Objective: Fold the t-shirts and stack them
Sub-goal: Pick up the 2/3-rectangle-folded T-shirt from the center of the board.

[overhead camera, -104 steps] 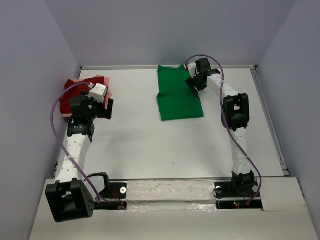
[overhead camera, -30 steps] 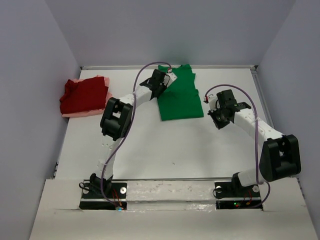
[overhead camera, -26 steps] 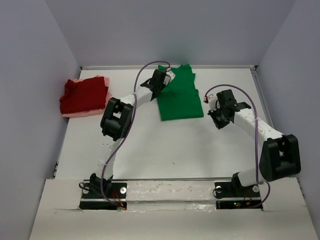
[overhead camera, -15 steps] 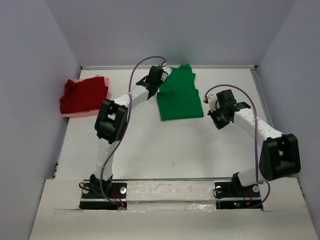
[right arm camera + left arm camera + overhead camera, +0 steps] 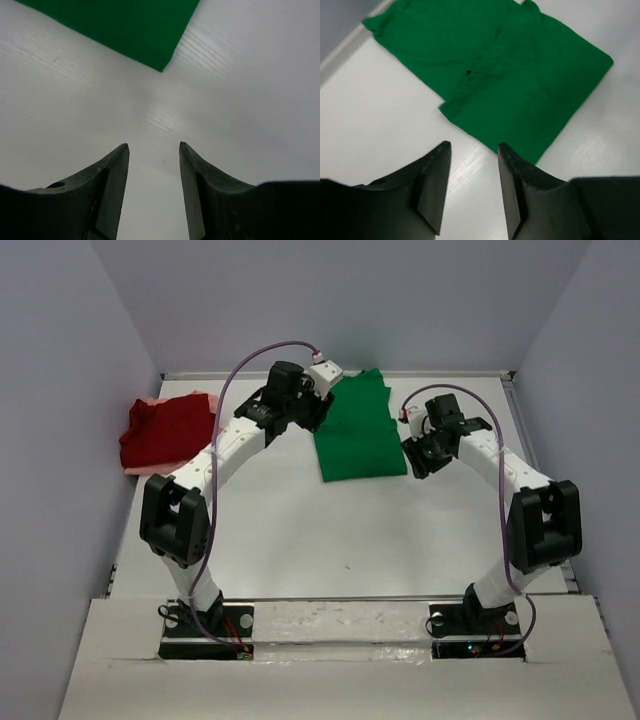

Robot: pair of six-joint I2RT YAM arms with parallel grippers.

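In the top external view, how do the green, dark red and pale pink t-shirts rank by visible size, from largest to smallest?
1. green t-shirt
2. dark red t-shirt, folded, somewhat smaller
3. pale pink t-shirt: only its edges show under the red one, so its true size is unsure

Three t-shirts: one alone, two stacked
The green t-shirt [image 5: 358,435] lies folded flat in a long rectangle at the far middle of the table [image 5: 300,530]; far left, the folded dark red t-shirt [image 5: 165,430] rests on the pale pink t-shirt [image 5: 158,469], whose edges peek out
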